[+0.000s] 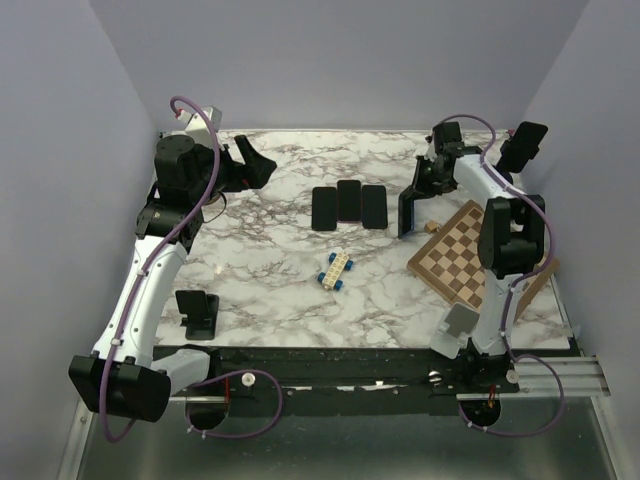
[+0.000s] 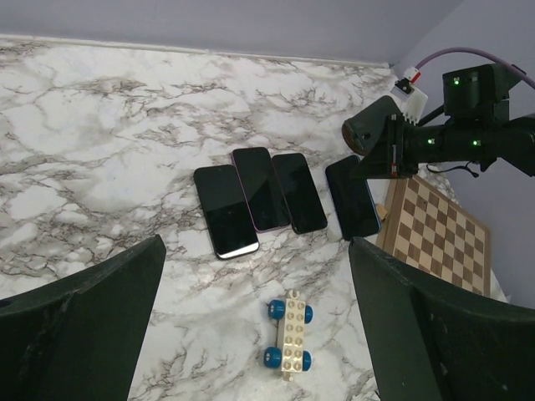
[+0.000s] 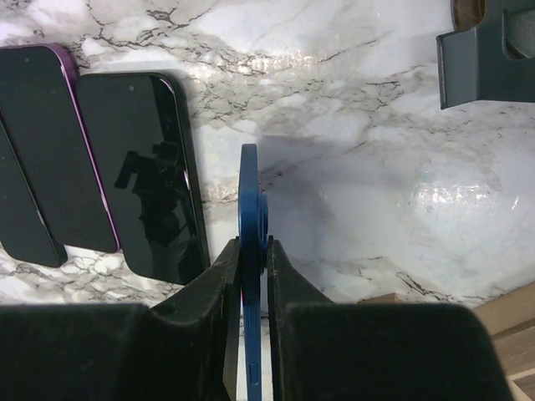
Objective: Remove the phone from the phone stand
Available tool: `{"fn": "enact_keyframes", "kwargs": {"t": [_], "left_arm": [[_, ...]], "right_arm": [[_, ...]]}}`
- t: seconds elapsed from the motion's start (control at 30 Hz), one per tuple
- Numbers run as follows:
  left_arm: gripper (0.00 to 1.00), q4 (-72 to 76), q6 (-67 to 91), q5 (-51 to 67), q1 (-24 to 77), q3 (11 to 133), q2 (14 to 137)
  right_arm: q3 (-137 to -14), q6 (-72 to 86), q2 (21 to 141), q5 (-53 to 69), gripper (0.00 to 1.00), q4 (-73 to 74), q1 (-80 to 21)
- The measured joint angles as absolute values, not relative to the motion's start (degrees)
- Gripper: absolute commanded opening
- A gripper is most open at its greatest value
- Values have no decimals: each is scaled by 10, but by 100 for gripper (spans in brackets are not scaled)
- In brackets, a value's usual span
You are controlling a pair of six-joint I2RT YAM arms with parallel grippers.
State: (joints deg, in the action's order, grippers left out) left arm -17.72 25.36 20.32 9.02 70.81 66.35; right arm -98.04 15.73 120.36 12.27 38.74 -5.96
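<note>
Glossy marble-look table (image 1: 280,200), matt wooden chessboard (image 1: 455,255), smooth blue-edged phone (image 3: 249,192), plastic brick car (image 1: 336,270)

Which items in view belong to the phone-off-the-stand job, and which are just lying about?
Job:
- blue phone, clamped edge-on in the right gripper jaws
- dark stand close by, likely its stand

Lying about:
- three phones flat on the table
- toy car
- chessboard
- black stand
- white stand
</note>
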Motion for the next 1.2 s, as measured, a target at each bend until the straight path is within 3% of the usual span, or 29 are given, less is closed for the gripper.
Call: {"fn": "enact_keyframes", "kwargs": {"t": [0.7, 0.83, 1.2], "left_arm": [[99, -177, 253, 204, 90, 708, 663], [99, -177, 253, 204, 90, 708, 663], [99, -178, 253, 204, 90, 708, 663]], "right_arm": [[-970, 224, 1247, 177, 3, 250, -60], [-969, 225, 1248, 179, 30, 241, -60], [-941, 224, 1257, 160, 70, 236, -60]]}}
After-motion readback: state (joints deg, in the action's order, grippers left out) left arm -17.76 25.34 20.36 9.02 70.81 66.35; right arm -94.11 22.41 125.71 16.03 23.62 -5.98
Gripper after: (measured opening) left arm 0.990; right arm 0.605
